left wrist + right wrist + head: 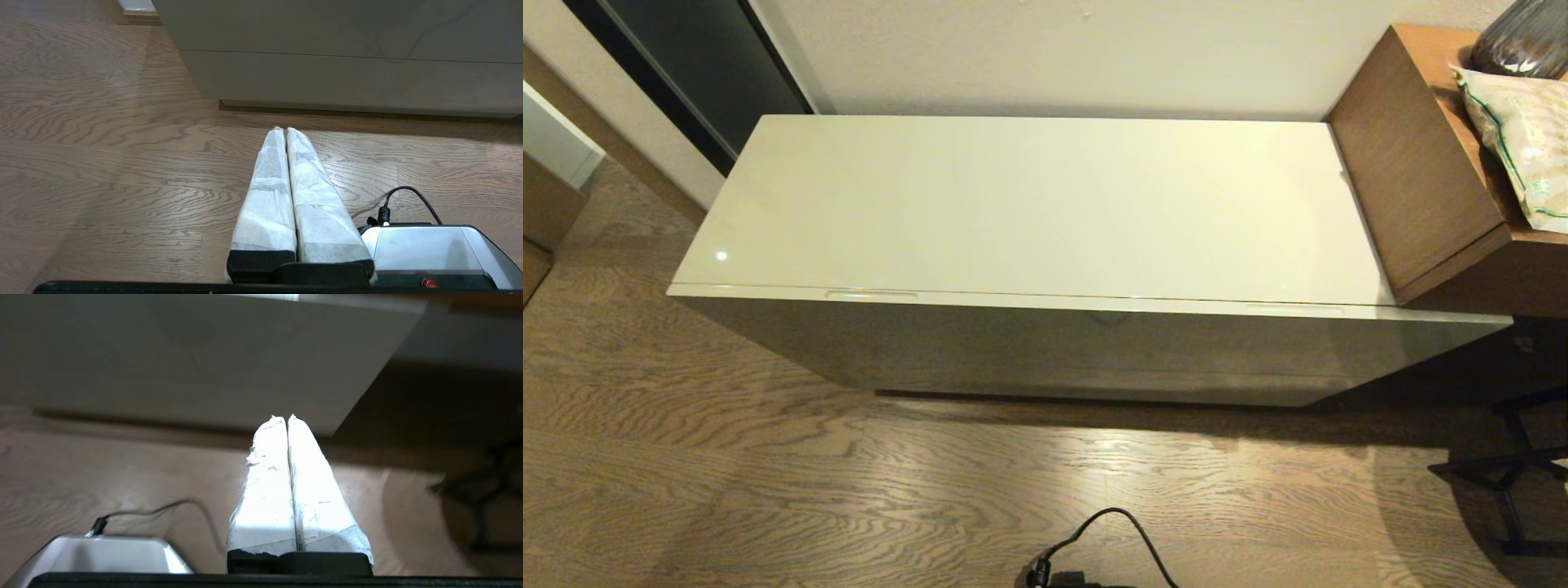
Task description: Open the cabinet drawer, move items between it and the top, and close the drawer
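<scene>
The glossy cream top [1029, 204] of the low cabinet lies bare in the head view. Below it the cabinet drawer [1094, 347] is closed, its beige front showing two slim handle slots along the upper edge, one of them at the left [872, 295]. The wrapped white slippers are out of view. Neither arm shows in the head view. My left gripper [284, 130] hangs shut and empty over the floor in front of the cabinet's lower panels [347, 77]. My right gripper [285, 417] is also shut and empty, low before the cabinet front [196, 363] near its right end.
A taller brown wooden desk [1421, 163] adjoins the cabinet's right end, carrying a printed bag [1523, 139] and a dark vase [1523, 37]. Black chair legs [1503, 474] stand on the wood floor at right. My base and its cable [1119, 539] sit at the bottom centre.
</scene>
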